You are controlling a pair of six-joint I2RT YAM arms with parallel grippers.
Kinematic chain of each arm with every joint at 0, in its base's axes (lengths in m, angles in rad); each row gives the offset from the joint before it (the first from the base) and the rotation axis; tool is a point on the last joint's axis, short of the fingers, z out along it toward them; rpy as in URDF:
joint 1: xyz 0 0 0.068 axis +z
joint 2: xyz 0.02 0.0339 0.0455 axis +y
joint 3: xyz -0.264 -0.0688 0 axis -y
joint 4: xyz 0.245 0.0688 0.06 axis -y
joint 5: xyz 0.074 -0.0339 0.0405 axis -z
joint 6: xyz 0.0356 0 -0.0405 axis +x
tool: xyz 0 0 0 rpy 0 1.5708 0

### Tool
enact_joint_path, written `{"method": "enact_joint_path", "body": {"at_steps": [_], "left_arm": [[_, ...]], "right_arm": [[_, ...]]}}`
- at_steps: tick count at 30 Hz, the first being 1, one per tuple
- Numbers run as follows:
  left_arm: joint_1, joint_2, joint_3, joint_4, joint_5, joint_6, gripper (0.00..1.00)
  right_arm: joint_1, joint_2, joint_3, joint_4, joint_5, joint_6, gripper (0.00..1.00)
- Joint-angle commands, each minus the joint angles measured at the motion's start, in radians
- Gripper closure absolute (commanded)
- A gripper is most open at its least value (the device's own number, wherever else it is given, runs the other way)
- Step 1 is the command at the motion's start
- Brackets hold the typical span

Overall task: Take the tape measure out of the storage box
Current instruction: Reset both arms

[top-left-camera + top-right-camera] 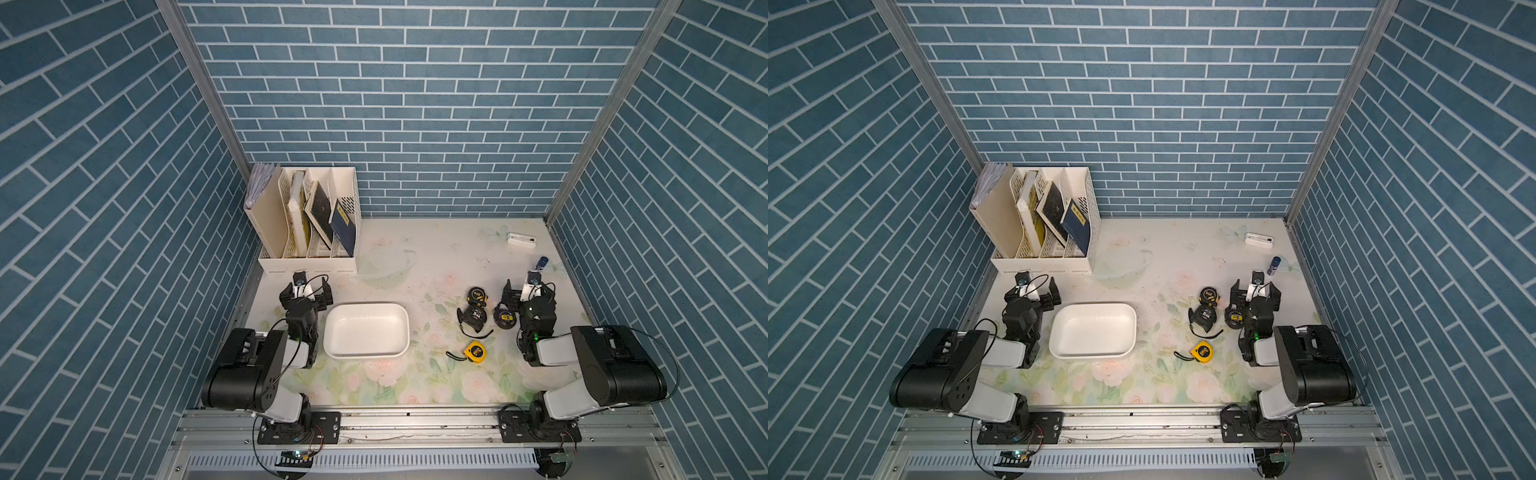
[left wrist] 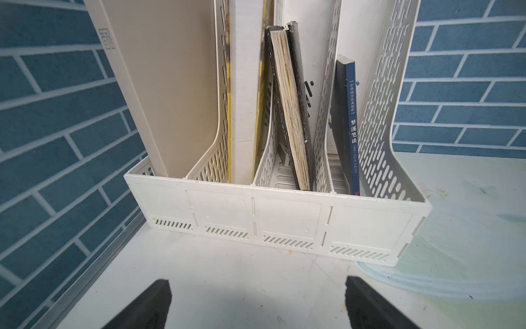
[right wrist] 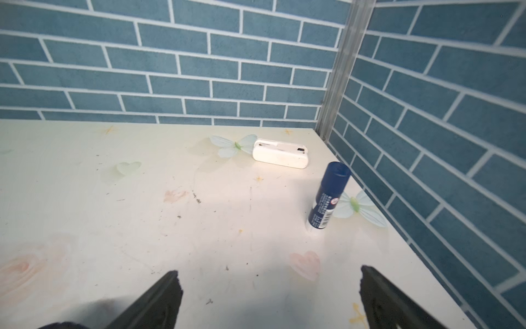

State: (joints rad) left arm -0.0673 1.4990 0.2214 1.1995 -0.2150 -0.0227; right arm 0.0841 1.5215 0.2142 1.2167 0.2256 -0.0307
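**On the white floral-printed tabletop [image 1: 419, 253], the shallow white plastic storage box [image 1: 365, 332] and what lies beside it**

One tall cream plastic file organizer [image 1: 307, 262] stands in the far left corner. Its four slots hold one beige folder of papers [image 2: 170, 85], one white-spined book [image 2: 244, 85], one worn dark-covered book [image 2: 290, 114] and one blue paperback [image 2: 353, 128]. The left wrist view cuts off the organizer's top.

Two black-and-white robot arms reach in from the front rail. The left gripper [image 1: 306, 289] sits just beside the box's far left corner, facing the organizer. Its jaws are spread wide with only bare table between them. The right gripper [image 3: 270, 273] is likewise spread wide and pinches nothing.

The one storage box sits left of centre, just beside the left arm.

There are four tape measures, three black and one yellow, and all lie on the table to the right of the box, apart from it. A black-and-yellow tape measure [image 1: 476, 295] lies farthest back, with a larger black tape measure [image 1: 473, 316] just in front of it. A round black tape measure [image 1: 505, 318] lies against the right arm and is partly hidden by it. The yellow tape measure [image 1: 475, 352] lies nearest the front, trailing a black strap.

One white oblong case [image 3: 280, 153] lies near the far right corner. One blue glue stick [image 3: 327, 196] stands upright near it, and in a top view the right wrist hides its lower part [image 1: 542, 262].
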Motion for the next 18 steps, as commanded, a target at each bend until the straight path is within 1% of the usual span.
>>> {"method": "enact_joint_path", "body": {"at_steps": [1, 2, 3, 8, 10, 14, 18], "left_arm": [[0.009, 0.003, 0.006, 0.032, 0.027, -0.003, 0.0], [0.009, 0.001, 0.006, 0.027, 0.028, -0.003, 0.0], [0.009, 0.004, 0.006, 0.031, 0.027, -0.003, 0.0], [0.009, 0.002, 0.006, 0.029, 0.027, -0.003, 0.0], [0.009, 0.004, 0.006, 0.03, 0.027, -0.003, 0.0], [0.009, 0.003, 0.005, 0.03, 0.026, -0.003, 0.0], [0.009, 0.002, 0.006, 0.03, 0.026, -0.004, 0.0]], "right_arm": [[-0.006, 0.009, -0.003, 0.078, -0.03, 0.016, 0.0], [-0.005, 0.017, -0.01, 0.106, -0.034, 0.014, 0.0], [-0.006, 0.014, -0.004, 0.085, -0.033, 0.015, 0.0], [0.003, 0.001, -0.02, 0.105, -0.012, 0.009, 0.0], [-0.002, 0.007, -0.005, 0.083, -0.042, 0.011, 0.0], [0.006, 0.007, -0.013, 0.101, -0.03, 0.0, 0.0], [0.006, 0.013, -0.007, 0.096, -0.052, -0.009, 0.0]]}}
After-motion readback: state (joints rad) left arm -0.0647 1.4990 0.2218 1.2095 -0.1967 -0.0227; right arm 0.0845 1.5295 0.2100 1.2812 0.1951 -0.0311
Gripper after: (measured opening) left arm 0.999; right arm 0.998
